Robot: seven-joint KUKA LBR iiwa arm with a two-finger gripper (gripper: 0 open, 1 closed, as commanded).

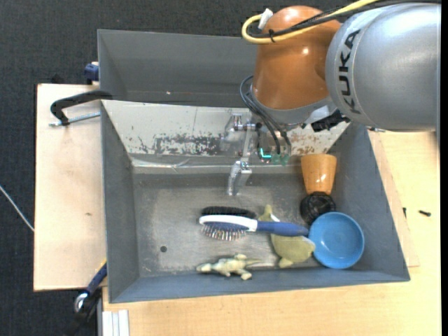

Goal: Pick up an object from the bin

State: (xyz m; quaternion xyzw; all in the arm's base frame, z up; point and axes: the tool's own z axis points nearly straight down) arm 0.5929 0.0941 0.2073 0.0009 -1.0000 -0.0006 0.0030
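Bin [119,208] holds hairbrush [238,225], blue bowl [338,240], apparently orange cup [318,173].

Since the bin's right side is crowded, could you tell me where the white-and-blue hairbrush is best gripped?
Probably at the hairbrush neck, where the white head narrows into the blue handle: it lies flat and slim there. Come down from above, closing across its width; the handle's far end is crowded by the blue bowl and an olive lump.
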